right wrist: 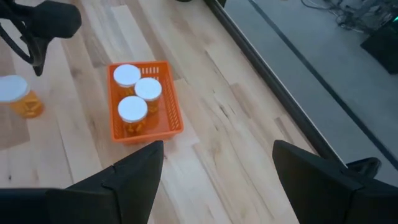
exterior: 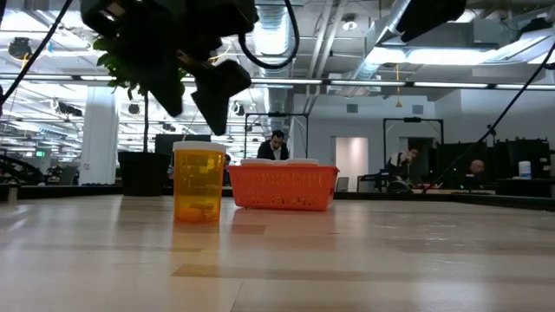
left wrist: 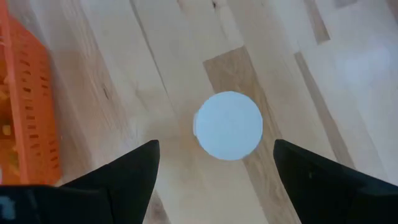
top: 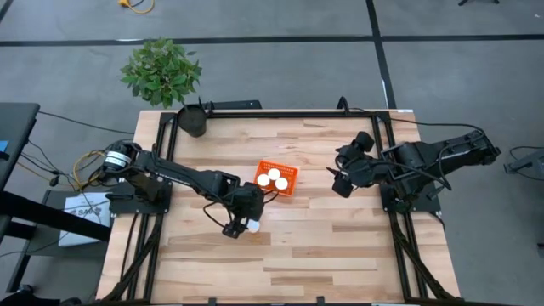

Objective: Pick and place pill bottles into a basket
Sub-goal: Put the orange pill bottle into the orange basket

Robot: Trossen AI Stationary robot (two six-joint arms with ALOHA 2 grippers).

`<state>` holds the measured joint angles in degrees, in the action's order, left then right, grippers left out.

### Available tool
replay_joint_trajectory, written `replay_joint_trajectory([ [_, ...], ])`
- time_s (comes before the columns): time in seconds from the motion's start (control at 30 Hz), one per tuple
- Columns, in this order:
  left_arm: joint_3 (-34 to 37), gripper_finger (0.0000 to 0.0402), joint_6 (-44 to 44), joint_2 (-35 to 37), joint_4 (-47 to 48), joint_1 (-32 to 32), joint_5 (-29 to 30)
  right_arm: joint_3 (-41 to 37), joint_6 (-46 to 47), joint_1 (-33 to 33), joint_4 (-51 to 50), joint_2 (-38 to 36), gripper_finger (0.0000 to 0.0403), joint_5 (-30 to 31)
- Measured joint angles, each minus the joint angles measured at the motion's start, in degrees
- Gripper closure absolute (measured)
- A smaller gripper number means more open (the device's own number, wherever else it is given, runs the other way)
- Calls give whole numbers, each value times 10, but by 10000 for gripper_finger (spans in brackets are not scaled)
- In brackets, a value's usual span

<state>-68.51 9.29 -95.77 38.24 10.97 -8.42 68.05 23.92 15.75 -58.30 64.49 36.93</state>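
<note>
Low view: pill bottle [exterior: 199,183] upright, long axis vertical, cap up.

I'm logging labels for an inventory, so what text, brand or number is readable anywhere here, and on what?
None can be read with certainty.
Pill bottle on the table: amber side, no legible label.
Basket: plain orange mesh, no lettering.
White sheet under the left arm's base: dark print, too small to read.

Overhead and level table-height views share the basket [top: 277,178].
</note>
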Motion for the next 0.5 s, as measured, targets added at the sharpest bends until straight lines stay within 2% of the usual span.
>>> replay_joint_trajectory([
  [0.27, 0, 96, -31, -34, -22, 3, -19, 0, 16, 0, -12, 0, 106, -10],
  [0.5, -3, 96, -32, -38, -32, 9, 3, 0, 24, 0, -30, 0, 106, -26],
])
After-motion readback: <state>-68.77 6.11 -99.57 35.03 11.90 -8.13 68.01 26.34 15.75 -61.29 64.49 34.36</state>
